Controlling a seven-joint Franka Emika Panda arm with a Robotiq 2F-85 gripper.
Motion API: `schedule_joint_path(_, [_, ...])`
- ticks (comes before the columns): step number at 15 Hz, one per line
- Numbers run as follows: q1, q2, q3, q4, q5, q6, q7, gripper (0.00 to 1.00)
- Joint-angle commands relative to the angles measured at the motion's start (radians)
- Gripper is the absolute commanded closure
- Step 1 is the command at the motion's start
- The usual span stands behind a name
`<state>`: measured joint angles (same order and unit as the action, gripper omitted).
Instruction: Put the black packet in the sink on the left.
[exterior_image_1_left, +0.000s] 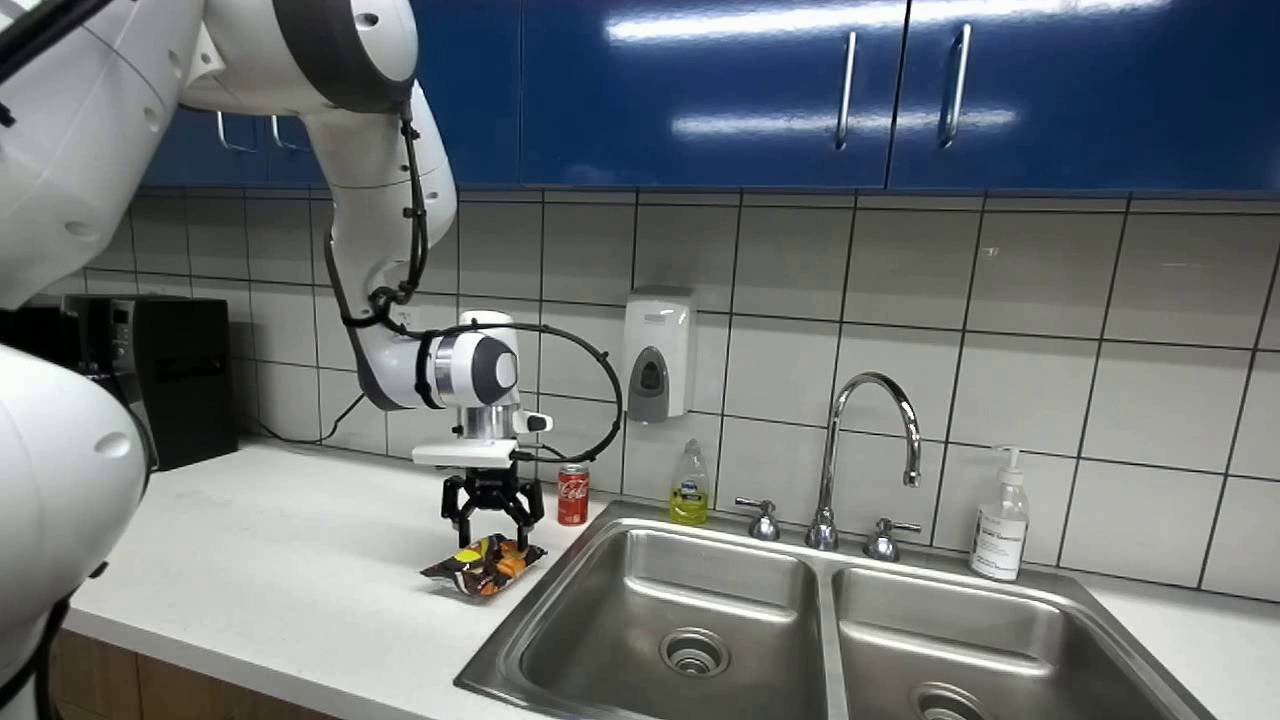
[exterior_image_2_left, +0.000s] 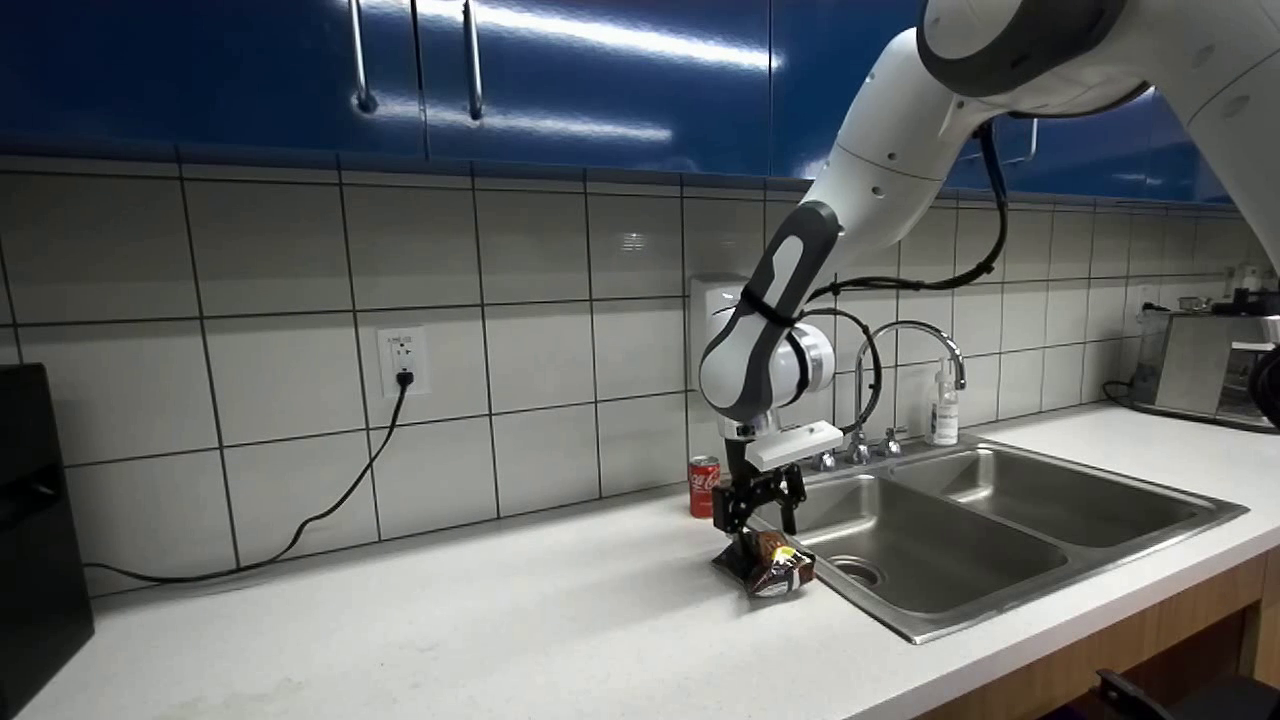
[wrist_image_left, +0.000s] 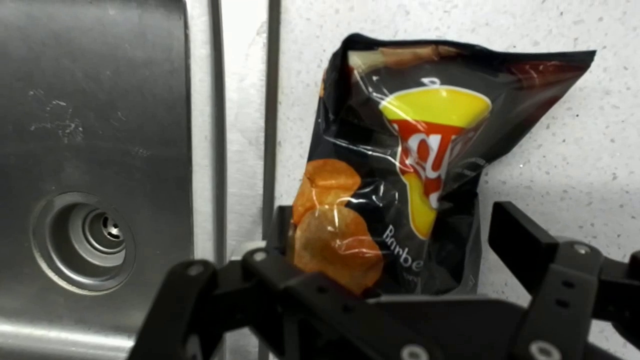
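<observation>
The black packet, a chip bag with a yellow and red logo and orange chips, lies on the white counter beside the sink. It shows in both exterior views (exterior_image_1_left: 487, 568) (exterior_image_2_left: 775, 572) and large in the wrist view (wrist_image_left: 370, 150). My gripper (exterior_image_1_left: 494, 543) is open and low over the packet, its fingers on either side of it. In the wrist view (wrist_image_left: 400, 235) one finger is against or very near the packet's chip-printed edge; the other stands apart from it over the counter. The steel sink has two basins; the left basin (exterior_image_1_left: 720, 575) is nearest the packet.
A red Coke can (exterior_image_1_left: 573, 494) stands behind the gripper near the sink corner. A dish soap bottle (exterior_image_1_left: 690, 490), a tall faucet (exterior_image_1_left: 829, 470) with handles, and a sanitizer bottle (exterior_image_1_left: 1000, 535) line the sink's back edge. A dispenser (exterior_image_1_left: 660, 355) hangs on the wall.
</observation>
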<state>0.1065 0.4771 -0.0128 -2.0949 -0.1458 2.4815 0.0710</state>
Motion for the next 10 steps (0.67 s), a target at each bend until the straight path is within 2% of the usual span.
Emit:
schedule_joint_path(1, [0.013, -0.002, -0.011, 0.022, -0.015, -0.051, 0.034, 0.0])
schedule_joint_path(2, [0.013, -0.004, -0.01, 0.021, -0.015, -0.053, 0.033, 0.02])
schedule_joint_path(3, [0.011, -0.005, -0.009, 0.021, -0.014, -0.056, 0.031, 0.26])
schedule_joint_path(4, [0.008, -0.007, -0.006, 0.021, -0.009, -0.059, 0.027, 0.27])
schedule_joint_path(5, [0.007, -0.009, -0.005, 0.019, -0.008, -0.06, 0.024, 0.32])
schedule_joint_path(10, [-0.001, -0.01, 0.004, 0.016, 0.005, -0.067, 0.009, 0.71])
